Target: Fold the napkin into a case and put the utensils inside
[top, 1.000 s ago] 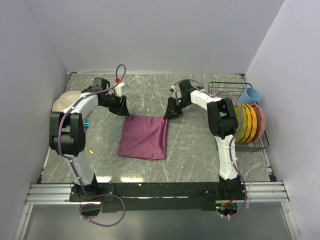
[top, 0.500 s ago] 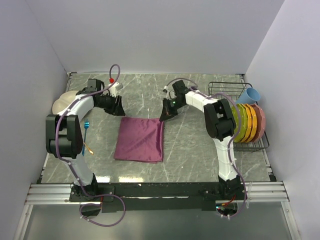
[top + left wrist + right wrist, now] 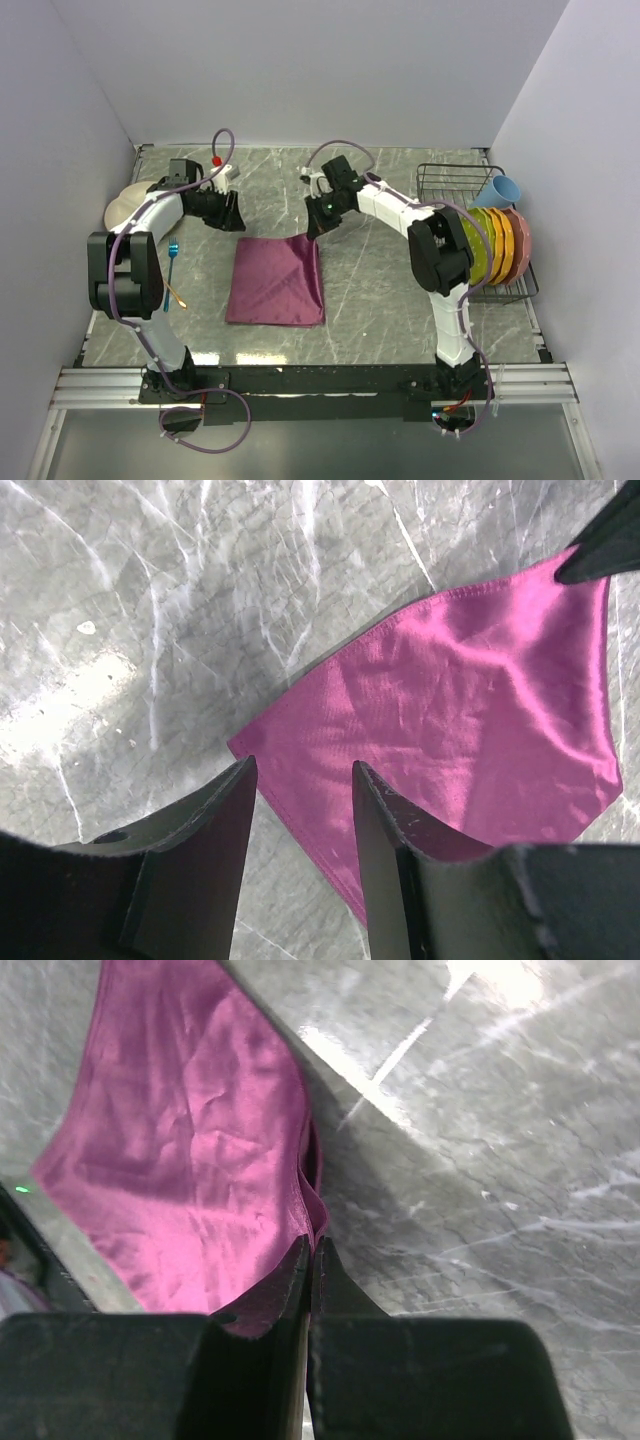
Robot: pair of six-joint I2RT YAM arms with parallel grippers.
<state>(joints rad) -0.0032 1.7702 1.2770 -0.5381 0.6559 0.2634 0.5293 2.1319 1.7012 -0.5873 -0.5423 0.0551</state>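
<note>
- The napkin (image 3: 272, 285) lies on the table (image 3: 380, 290), on the base side of both pairs of fingers. Its near edge is flat and is the part of it farthest from them.
- The gold-orange spoon (image 3: 177, 293) lies left of the cloth and apart from it. It is on the near-left side of the left fingers, well away from them.
- The blue fork (image 3: 172, 252) lies just beyond the spoon. It is closer to the left fingers than the spoon is and off to their left.
- The right gripper (image 3: 310, 1252) has its fingers pressed together on the far right corner of the napkin. The cloth rises from the table to the tips, and a slanting crease runs down from that corner. Two layers show along the edge just ahead of the tips.
- The left gripper (image 3: 302, 770) has its fingers apart over the far left corner of the napkin. The cloth's edge passes under the gap, and the corner's point lies just outside one finger. Nothing is clamped. The tips do not touch the cloth.
- A cream plate (image 3: 122, 207) sits left of the left fingers, at the table's edge.
- A wire rack (image 3: 455, 167) stands far to the right of the right fingers. It holds coloured dishes (image 3: 497, 245) set on edge and a blue cup (image 3: 503, 188).
</note>
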